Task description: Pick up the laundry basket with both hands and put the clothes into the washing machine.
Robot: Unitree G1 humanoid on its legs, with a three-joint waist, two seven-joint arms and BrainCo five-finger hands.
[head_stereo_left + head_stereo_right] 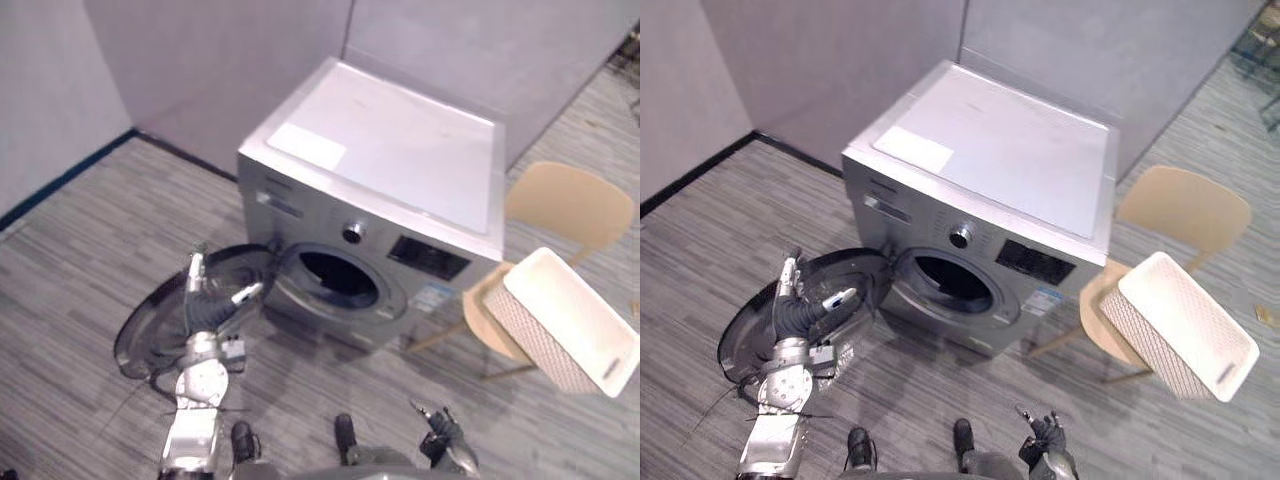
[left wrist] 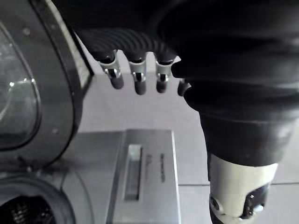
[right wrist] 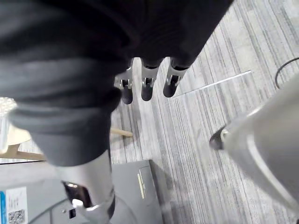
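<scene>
The white laundry basket [image 1: 565, 322] rests tilted on a tan chair [image 1: 572, 205] to the right of the washer, its white inside facing up. A silver front-loading washing machine [image 1: 400, 150] stands in the middle with its dark drum opening [image 1: 335, 278] uncovered. Its round door [image 1: 135, 340] hangs swung out to the left. My left hand [image 1: 207, 312] is raised in front of that door with straight fingers [image 2: 136, 80], open and holding nothing. My right hand [image 1: 441, 425] hangs low, below the washer's front and far from the basket, with fingers [image 3: 147, 86] relaxed and open.
Grey partition walls [image 1: 200, 60] close in behind the washer. Striped grey carpet [image 1: 80, 230] runs all round it. The chair's thin legs [image 1: 440, 335] reach out toward the washer's right front corner.
</scene>
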